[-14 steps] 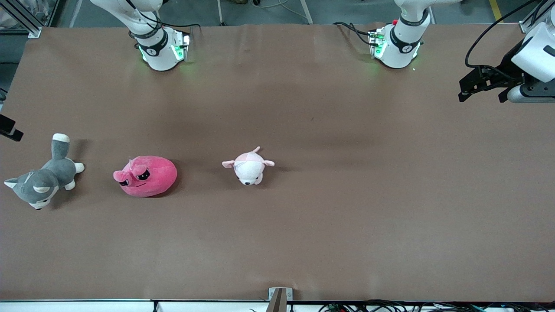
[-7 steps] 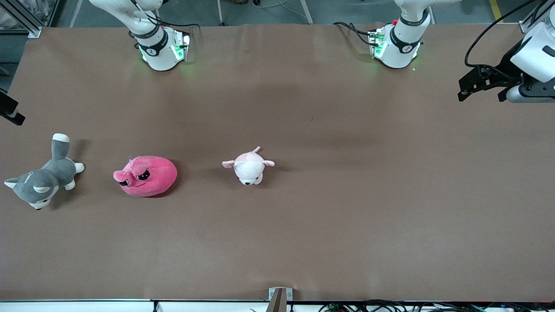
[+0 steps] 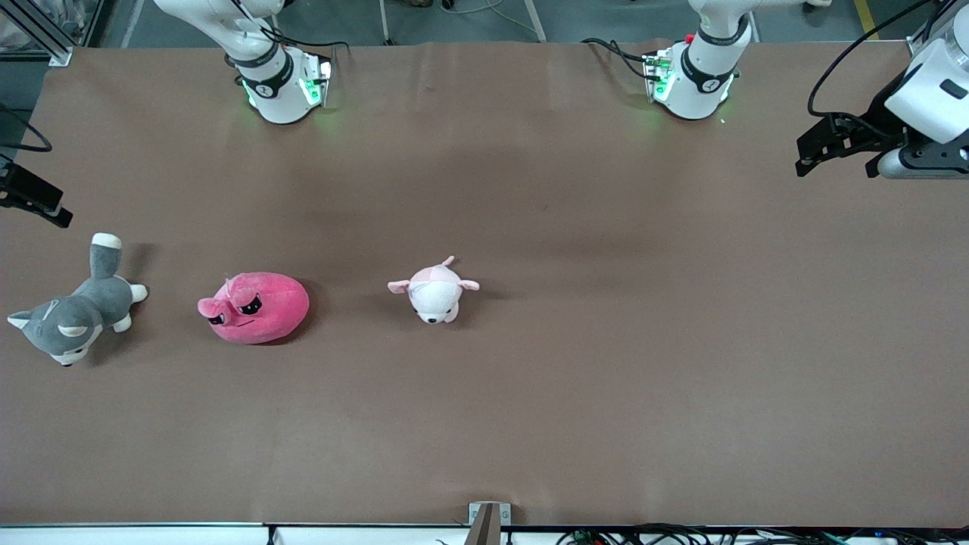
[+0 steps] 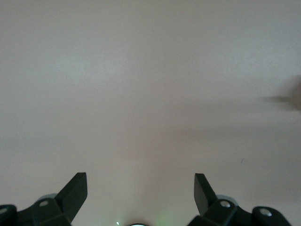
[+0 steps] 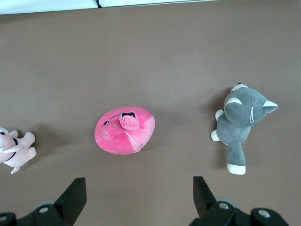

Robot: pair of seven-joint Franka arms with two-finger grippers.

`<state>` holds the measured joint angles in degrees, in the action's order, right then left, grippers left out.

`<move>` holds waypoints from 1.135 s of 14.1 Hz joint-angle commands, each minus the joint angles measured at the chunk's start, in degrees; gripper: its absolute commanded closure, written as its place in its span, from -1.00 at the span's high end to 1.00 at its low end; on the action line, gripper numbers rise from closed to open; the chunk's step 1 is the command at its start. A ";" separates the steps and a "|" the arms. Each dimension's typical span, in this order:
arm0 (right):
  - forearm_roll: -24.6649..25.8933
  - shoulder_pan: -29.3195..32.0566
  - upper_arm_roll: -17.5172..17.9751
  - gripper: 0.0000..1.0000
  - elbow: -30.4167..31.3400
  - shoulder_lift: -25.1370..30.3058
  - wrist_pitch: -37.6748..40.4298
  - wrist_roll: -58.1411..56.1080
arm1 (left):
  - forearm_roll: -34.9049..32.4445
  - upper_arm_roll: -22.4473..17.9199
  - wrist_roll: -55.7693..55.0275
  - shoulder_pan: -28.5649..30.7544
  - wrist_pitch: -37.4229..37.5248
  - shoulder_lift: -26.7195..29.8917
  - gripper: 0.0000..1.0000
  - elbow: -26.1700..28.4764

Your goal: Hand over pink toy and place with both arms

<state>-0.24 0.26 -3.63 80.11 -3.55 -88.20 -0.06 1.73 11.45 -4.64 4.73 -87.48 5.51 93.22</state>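
Note:
The pink toy (image 3: 253,308) is a hot-pink round plush with dark frowning eyes, lying on the brown table toward the right arm's end. In the right wrist view the pink toy (image 5: 124,130) lies below and ahead of my right gripper (image 5: 138,186), whose jaws stand open and empty. Only part of the right gripper (image 3: 38,203) shows in the front view, up over the table's edge at the right arm's end. My left gripper (image 3: 836,157) hangs open and empty over the left arm's end. From its wrist camera the left gripper (image 4: 139,183) has only bare table under it.
A grey-and-white husky plush (image 3: 72,310) lies beside the pink toy at the right arm's end. A small pale pink-and-white plush (image 3: 434,291) lies beside the toy toward the middle. The brown table (image 3: 643,363) stretches bare toward the left arm's end.
The right gripper has come further in over the table edge at its end. The left gripper has shifted slightly. The plush toys have not moved.

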 commanded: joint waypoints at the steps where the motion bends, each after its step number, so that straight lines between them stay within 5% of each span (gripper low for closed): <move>1: 0.86 -0.70 -0.24 1.00 8.74 7.14 -2.94 0.68 | 0.73 0.24 0.42 0.45 0.12 1.00 1.00 1.00; 16: 1.12 -0.70 -0.24 1.00 18.16 13.22 -7.95 0.24 | 0.29 2.00 0.51 0.36 1.35 0.65 1.00 -0.06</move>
<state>-0.24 0.24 -3.63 95.40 7.17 -95.04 -0.09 1.73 13.24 -4.54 4.64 -86.75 5.51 93.38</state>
